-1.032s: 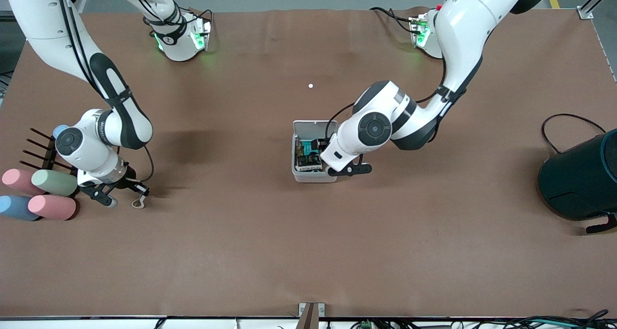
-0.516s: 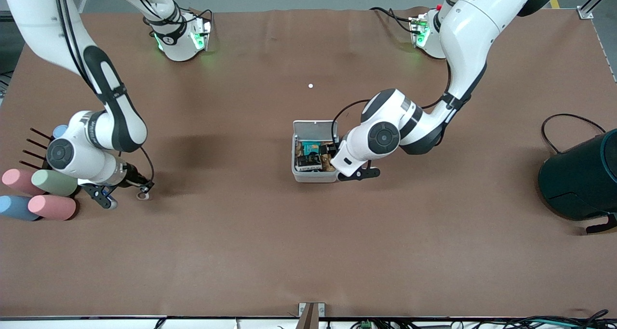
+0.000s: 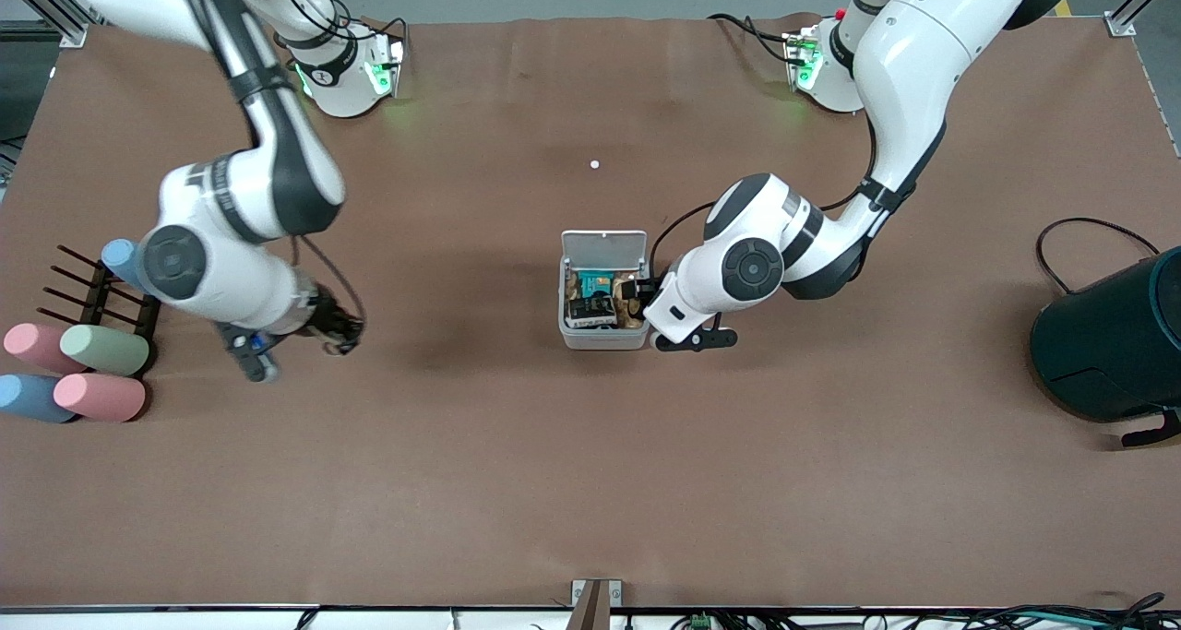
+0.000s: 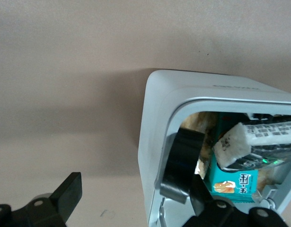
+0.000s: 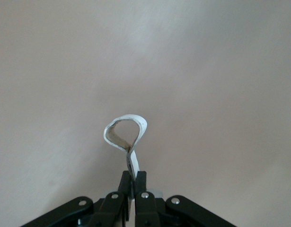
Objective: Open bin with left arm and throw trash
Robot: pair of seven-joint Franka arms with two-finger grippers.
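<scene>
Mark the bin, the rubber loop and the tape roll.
bin (image 3: 602,243): front view, on its raised lid.
rubber loop (image 5: 126,132): right wrist view, on the loop's band.
tape roll (image 4: 183,161): left wrist view, on its outer band.

We see a robotics lab, not a home or shop. Two white jointed arms stand bolted at one edge of a wide tabletop (image 3: 517,464) covered in plain brown sheeting, their bases (image 3: 346,77) glowing with green status lights and trailing black cables (image 3: 757,35). Aluminium framing (image 3: 1130,7) rises at a corner, and more wiring (image 3: 1061,619) runs along the edge nearest the front camera. We also note pastel cylinders (image 3: 74,372) beside a dark rack (image 3: 92,293), laid out like test props
</scene>
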